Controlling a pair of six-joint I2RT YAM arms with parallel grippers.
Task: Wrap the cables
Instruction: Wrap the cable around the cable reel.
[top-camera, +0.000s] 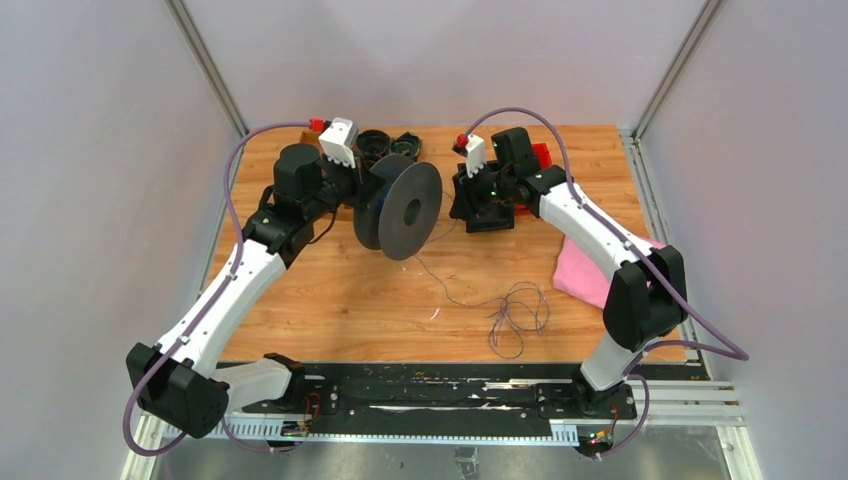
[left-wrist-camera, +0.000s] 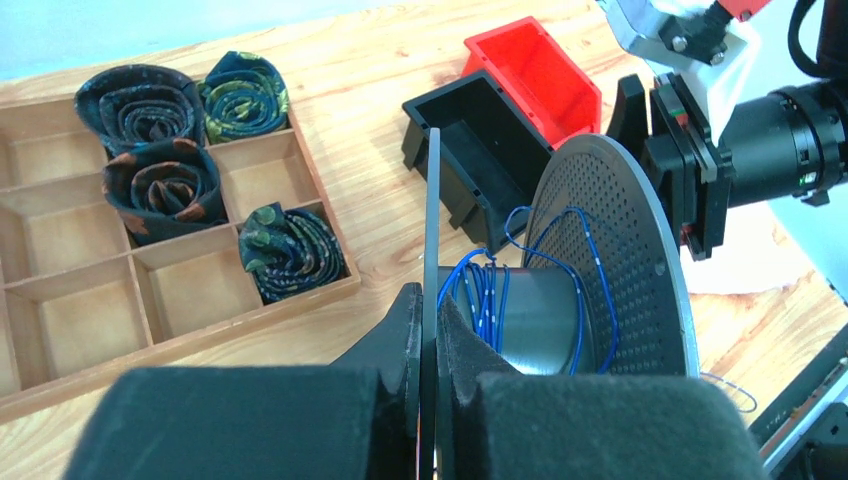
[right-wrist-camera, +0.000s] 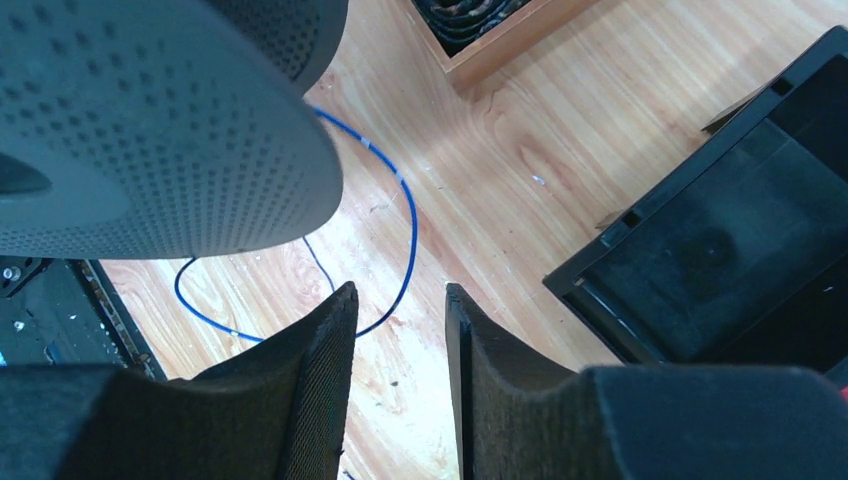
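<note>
Right wrist: right fingers (right-wrist-camera: 310, 400) spread, cables (right-wrist-camera: 410, 230) lying below them; left fingers (left-wrist-camera: 400, 340) pinch the spool (left-wrist-camera: 610, 260) rim.

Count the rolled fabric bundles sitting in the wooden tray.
4 bundles, left wrist view: two side by side in the tray's far row, one just in front of the left one, one nearer by the right wall. More may hide off-frame.
</note>
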